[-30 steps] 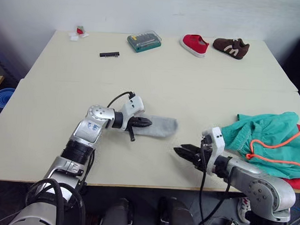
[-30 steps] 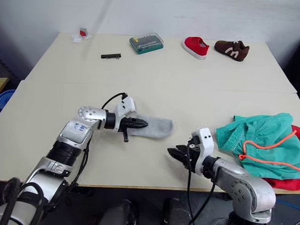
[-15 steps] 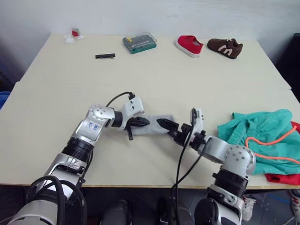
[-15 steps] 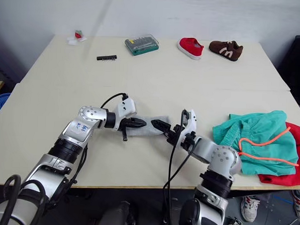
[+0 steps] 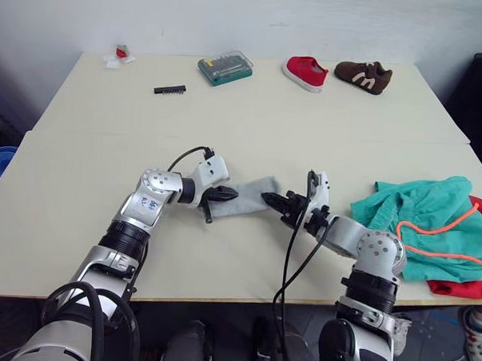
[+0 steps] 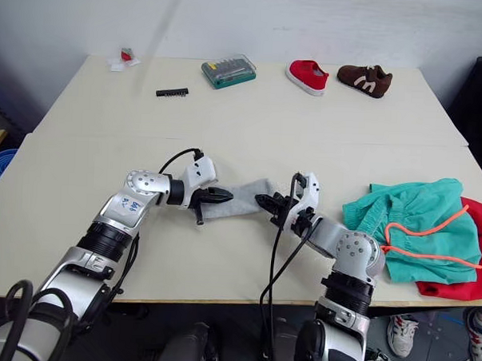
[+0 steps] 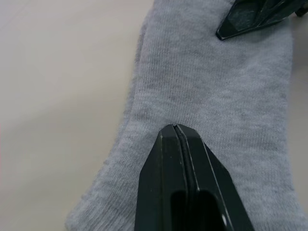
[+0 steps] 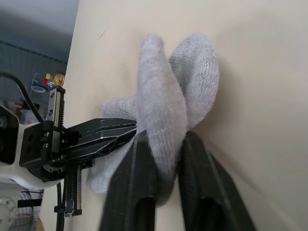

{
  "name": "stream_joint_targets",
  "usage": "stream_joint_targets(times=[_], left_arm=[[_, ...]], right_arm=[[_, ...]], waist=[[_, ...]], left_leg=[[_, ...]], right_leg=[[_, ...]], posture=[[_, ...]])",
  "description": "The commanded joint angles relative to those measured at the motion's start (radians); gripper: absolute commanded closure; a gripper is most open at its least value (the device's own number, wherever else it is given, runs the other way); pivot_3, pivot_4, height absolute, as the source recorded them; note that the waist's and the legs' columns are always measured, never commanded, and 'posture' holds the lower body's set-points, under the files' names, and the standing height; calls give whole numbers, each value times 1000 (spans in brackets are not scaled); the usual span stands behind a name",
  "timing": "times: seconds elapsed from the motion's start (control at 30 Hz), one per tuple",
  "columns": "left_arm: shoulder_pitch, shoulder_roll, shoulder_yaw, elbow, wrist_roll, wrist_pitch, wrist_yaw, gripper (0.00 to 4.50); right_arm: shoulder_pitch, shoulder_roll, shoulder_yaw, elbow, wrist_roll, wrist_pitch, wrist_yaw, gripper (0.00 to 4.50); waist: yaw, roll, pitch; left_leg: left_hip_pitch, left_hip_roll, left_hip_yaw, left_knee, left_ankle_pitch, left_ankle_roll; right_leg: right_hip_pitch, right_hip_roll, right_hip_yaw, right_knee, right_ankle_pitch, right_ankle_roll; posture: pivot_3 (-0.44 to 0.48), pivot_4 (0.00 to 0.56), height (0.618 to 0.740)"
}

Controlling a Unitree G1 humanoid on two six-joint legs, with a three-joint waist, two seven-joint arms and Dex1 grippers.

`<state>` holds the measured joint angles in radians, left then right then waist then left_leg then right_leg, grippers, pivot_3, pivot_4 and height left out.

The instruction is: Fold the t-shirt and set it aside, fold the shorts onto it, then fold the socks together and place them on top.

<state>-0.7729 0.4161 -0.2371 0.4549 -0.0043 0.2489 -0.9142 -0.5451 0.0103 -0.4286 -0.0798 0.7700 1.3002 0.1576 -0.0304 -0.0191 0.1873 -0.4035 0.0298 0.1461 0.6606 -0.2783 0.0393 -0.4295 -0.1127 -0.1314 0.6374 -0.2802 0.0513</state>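
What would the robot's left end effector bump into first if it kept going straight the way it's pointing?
Probably the right end effector. The left end effector points along the grey socks it presses, and the right one grips their far end, facing it.

This looks like a robotics lab or test room, not a home. A big plain cream worktop point(image 5: 307, 127), made of two slabs butted together, stands against a bare white wall point(image 5: 256, 17). At 12 o'clock sits a green screwdriver bit case point(image 5: 225, 67); toward 11 o'clock lies a black bit holder strip point(image 5: 170, 89). At 1 o'clock, a red shoe point(image 5: 306, 72) and a brown shoe point(image 5: 362, 75) are set out like test props. Loose cables point(image 6: 282, 254) trail off the robot's arms.
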Motion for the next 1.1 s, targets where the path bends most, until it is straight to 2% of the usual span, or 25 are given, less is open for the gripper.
stream_joint_targets(times=[0.03, 0.4, 0.57, 0.73, 0.83, 1.1], left_arm=[[10, 7, 4, 19, 21, 4, 24, 4500], [23, 10, 13, -13, 11, 19, 31, 4500], [30, 14, 21, -23, 12, 27, 33, 4500], [37, 13, 30, -38, 10, 39, 38, 4500], [40, 11, 41, -49, 1, 56, 44, 4500], [39, 6, 131, -110, -68, 133, 92, 4500]], right_arm=[[0, -43, 91, -66, 9, -54, 75, 4478], [-1, -96, 161, -23, -2, -110, 99, 4478], [-15, -124, 266, -63, -5, -153, 190, 4478], [-35, -128, 305, -45, -13, -182, 207, 4478], [-51, -150, 376, -41, -50, -217, 248, 4478], [-96, -161, 501, 44, -166, -320, 300, 4478]], waist=[[0, 0, 0], [1, 0, 0], [-1, 0, 0], [0, 0, 0], [0, 0, 0], [0, 0, 0]], left_leg=[[0, 0, 0, 0, 0, 0], [0, 0, 0, -1, 0, 0], [0, 0, 0, -3, 0, 0], [0, 0, 0, -4, 0, 0], [0, 0, 0, -4, 0, 0], [0, 0, 1, -7, 3, -5]], right_leg=[[0, 0, 0, 0, 0, 0], [0, 0, 0, -1, 0, 0], [-1, 0, 0, -2, 0, 0], [-1, 0, -1, -2, 0, 0], [-1, 0, -1, -2, 0, 0], [-2, 0, -1, -3, 0, 0]], posture=[[0, 150, 740], [0, 150, 740], [0, 150, 740], [0, 150, 740], [0, 150, 740], [0, 150, 740]])
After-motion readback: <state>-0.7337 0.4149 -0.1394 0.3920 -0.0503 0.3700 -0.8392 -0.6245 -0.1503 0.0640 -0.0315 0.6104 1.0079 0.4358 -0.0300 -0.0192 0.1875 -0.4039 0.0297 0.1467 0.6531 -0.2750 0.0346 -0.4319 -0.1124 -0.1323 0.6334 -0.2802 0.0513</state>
